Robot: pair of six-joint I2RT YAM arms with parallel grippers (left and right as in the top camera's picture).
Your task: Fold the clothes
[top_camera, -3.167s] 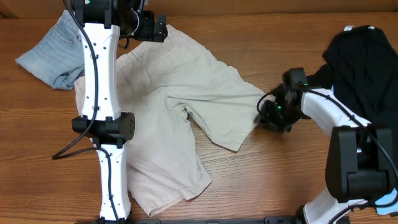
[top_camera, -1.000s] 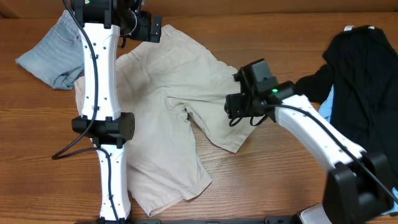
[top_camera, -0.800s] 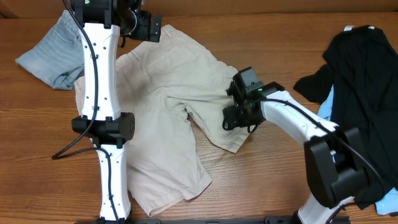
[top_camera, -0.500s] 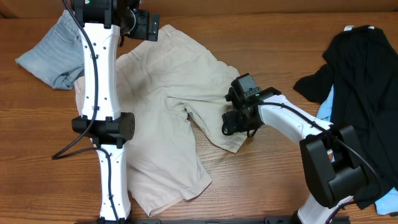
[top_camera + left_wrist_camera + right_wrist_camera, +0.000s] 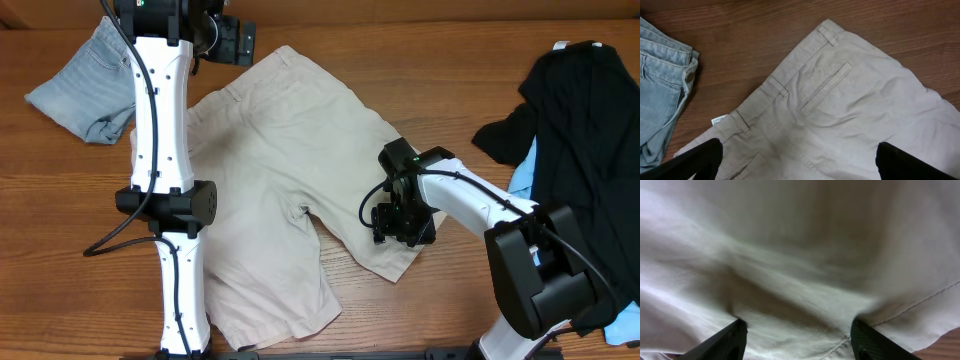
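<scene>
- Item 1, khaki shorts (image 5: 270, 170): they lie spread on the worktop (image 5: 450, 60) at the centre of the overhead view. The waistband points to 11 o'clock and the 2 legs trail toward 5 and 6 o'clock. Creases gather at the crotch.
- Item 2, right hand (image 5: 400, 222): it is set down on the 5 o'clock leg, near its hem. Its fingertips (image 5: 735, 337) are sunk into the cloth, part-way apart, with a ridge of fabric between them. We cannot tell whether that ridge is truly gripped or only pressed.
- Item 3, left hand (image 5: 232, 42): it hovers at 11 o'clock over the waistband, jaws spread wide and holding nothing. Below it we see a belt loop (image 5: 776, 86), the back pocket (image 5: 826, 86) and the white tag (image 5: 717, 120).
- Item 4, other stock: a denim garment (image 5: 75, 85) lies at 10 o'clock, just beside the waistband. A black garment (image 5: 580, 130) is heaped at 3 o'clock, well apart. Neither hand is on either.
- Step in hand, as we judge it: drawing the leg out flat before the 1st fold.
- Method, as we advise it:
  - Pull low and slowly, along the leg's own line toward 5 o'clock.
  - Bring the left hand down on the waistband first. Otherwise the whole garment may slide instead of stretching.
  - Stop once the crotch creases lie flat.
  - Keep the hem on the worktop.
  - If the cloth slips from under the fingertips, narrow them on the ridge before pulling again.
</scene>
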